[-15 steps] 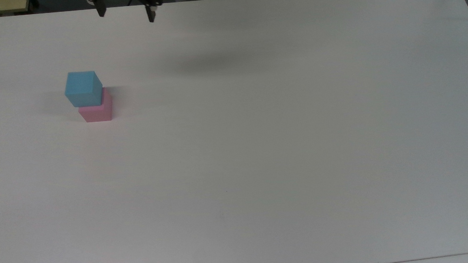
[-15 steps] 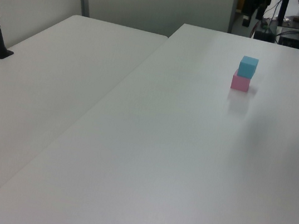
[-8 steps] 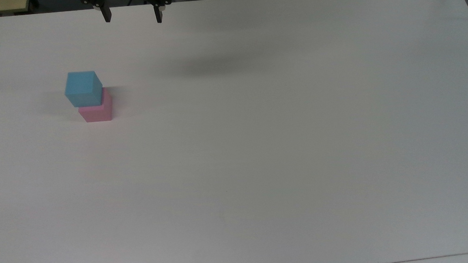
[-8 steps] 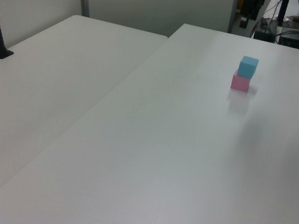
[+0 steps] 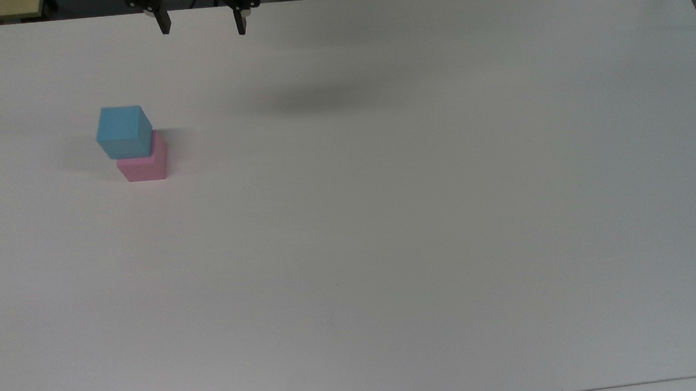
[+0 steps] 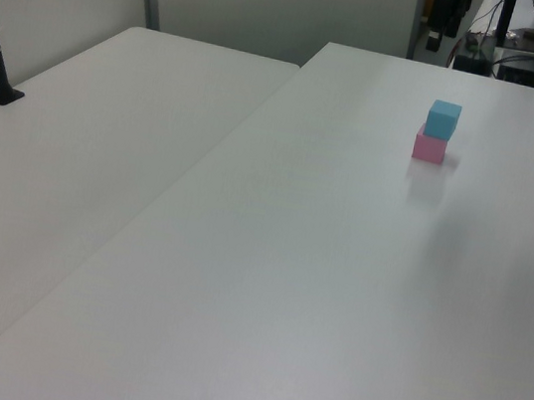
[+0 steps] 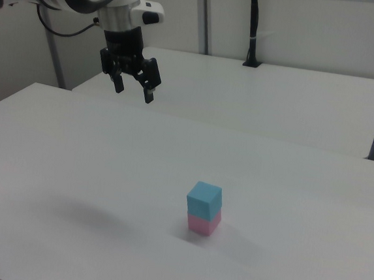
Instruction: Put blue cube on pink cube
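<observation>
Blue cube (image 5: 123,132): you have one, light blue and matte, with sharp edges and flat plain faces. It sits on top of the pink cube, touching it, upright, on the top view's left part of the table.
Pink cube (image 5: 146,162): one, pastel pink and matte, the same size and shape as the blue one. It rests on the table under the blue cube.
Stack: in the right view the blue cube (image 7: 204,199) sits squarely over the pink cube (image 7: 204,224).
Gripper (image 7: 134,88): one, black, on a white and grey arm. Its two fingers (image 7: 149,96) are spread apart and hold nothing. You see it raised above the table, well apart from the cubes.
Table (image 5: 422,215): you have a smooth white top, with a second white table (image 6: 62,159) beside it in the left view.
Writing: none that can be read on the cubes.
Black post (image 7: 253,28): one, clamped at the far table.
</observation>
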Tool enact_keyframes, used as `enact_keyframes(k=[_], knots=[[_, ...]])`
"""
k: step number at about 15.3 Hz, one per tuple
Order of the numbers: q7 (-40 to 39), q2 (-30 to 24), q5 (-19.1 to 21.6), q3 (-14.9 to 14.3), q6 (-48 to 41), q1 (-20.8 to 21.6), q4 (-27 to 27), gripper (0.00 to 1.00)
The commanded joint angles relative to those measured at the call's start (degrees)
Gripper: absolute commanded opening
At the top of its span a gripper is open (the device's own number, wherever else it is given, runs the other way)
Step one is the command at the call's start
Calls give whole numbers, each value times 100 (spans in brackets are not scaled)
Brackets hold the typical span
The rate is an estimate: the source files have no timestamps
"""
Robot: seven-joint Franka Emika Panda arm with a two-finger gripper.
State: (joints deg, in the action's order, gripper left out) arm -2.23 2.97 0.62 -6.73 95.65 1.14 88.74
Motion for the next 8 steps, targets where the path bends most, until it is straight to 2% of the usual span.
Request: enact_keyframes(k=[1, 8], knots=[[3, -51, 105, -65, 103, 62, 21, 100], [3, -51, 132, -57, 112, 53, 12, 100]])
